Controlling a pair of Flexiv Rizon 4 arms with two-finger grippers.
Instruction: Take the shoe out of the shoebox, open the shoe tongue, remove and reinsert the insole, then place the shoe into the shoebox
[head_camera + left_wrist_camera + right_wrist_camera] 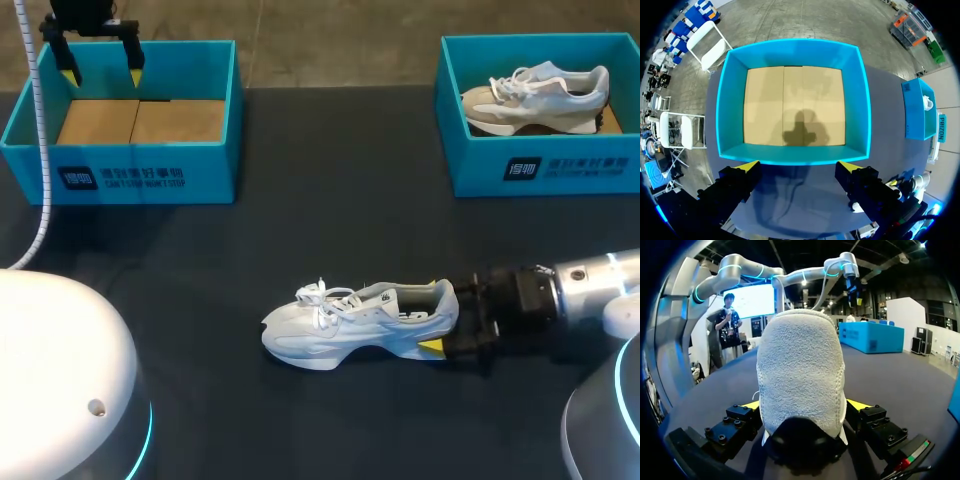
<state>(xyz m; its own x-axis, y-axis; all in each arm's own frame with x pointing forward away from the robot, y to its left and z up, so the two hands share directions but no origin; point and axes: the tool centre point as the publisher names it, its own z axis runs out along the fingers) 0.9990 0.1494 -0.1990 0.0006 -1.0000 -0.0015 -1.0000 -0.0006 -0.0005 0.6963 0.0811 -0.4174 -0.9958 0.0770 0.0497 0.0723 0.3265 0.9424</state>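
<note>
A white sneaker (350, 322) stands on its sole in the middle of the dark table, toe to the left and heel to the right. My right gripper (447, 320) comes in low from the right, its fingers spread wide on either side of the heel. In the right wrist view the heel (800, 370) fills the gap between the yellow tips of my right gripper (802, 405), and I see no squeeze. My left gripper (102, 72) hangs open above the empty blue shoebox (120, 165) at the back left. In the left wrist view the box's rim (730, 100) frames a bare cardboard floor ahead of my left gripper (797, 165).
A second blue shoebox (540, 165) at the back right holds another pale sneaker (535, 95). White robot bases (60, 380) bulge in at the front left and front right corners. A white cable (40, 150) hangs down along my left arm.
</note>
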